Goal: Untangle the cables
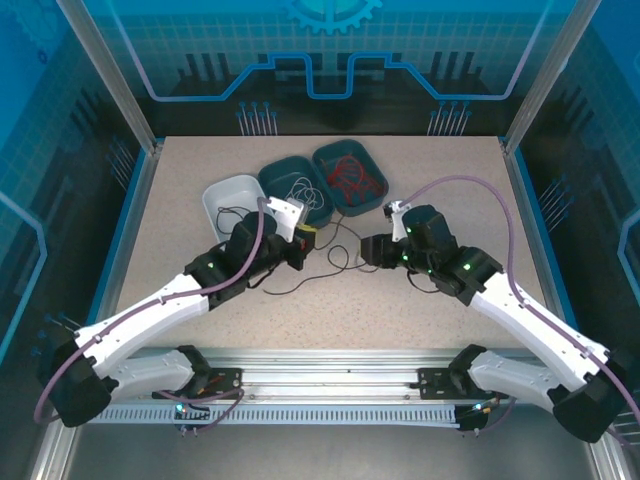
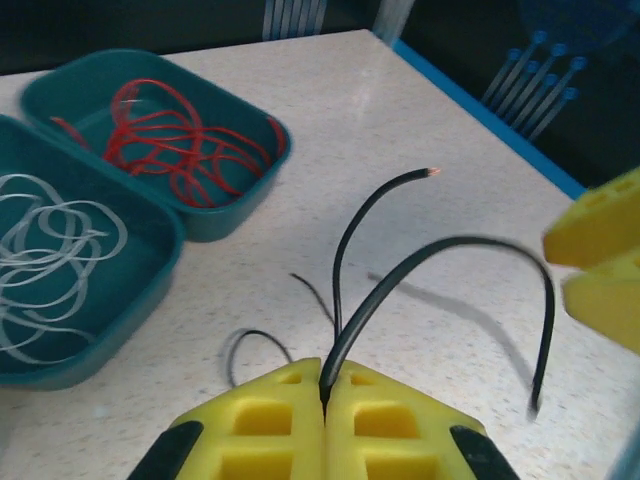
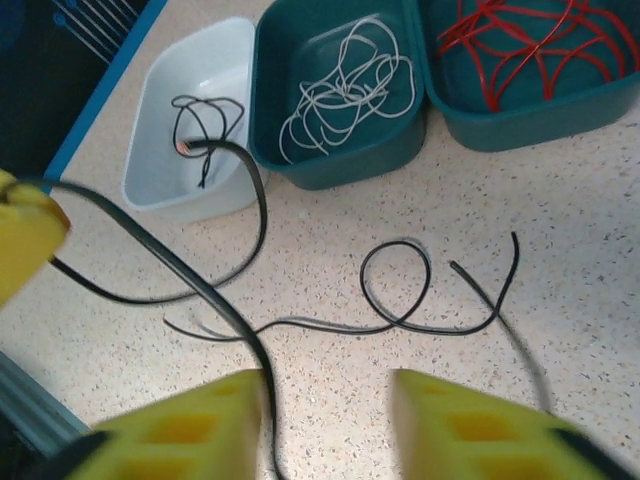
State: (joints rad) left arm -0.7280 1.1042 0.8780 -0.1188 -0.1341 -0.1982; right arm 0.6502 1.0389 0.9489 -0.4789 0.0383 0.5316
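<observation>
Black cables [image 2: 470,240] pinched in left claw [image 2: 325,400], right claw [image 3: 325,410] parted

Speckled beige tabletop [image 1: 330,300] under the jaws; bright, even light, soft shadows. Blue edge strip [image 1: 128,225] along the table side, well left of the jaws. Beyond them, back wall [image 1: 330,50]: translucent blue panel w/ gear & circuit graphics. Alu posts [image 1: 110,75] at far corners. Alu rail [image 1: 330,365] behind the jaws, near edge.

Top cam: high at near edge, looks down on whole tabletop [image 1: 350,310]. L wrist cam: low, close over L claw [image 2: 325,388], facing teal trays [image 2: 232,215]. R wrist cam: higher, tilted down; shares trays, black cable [image 3: 400,325] w/ both.
</observation>
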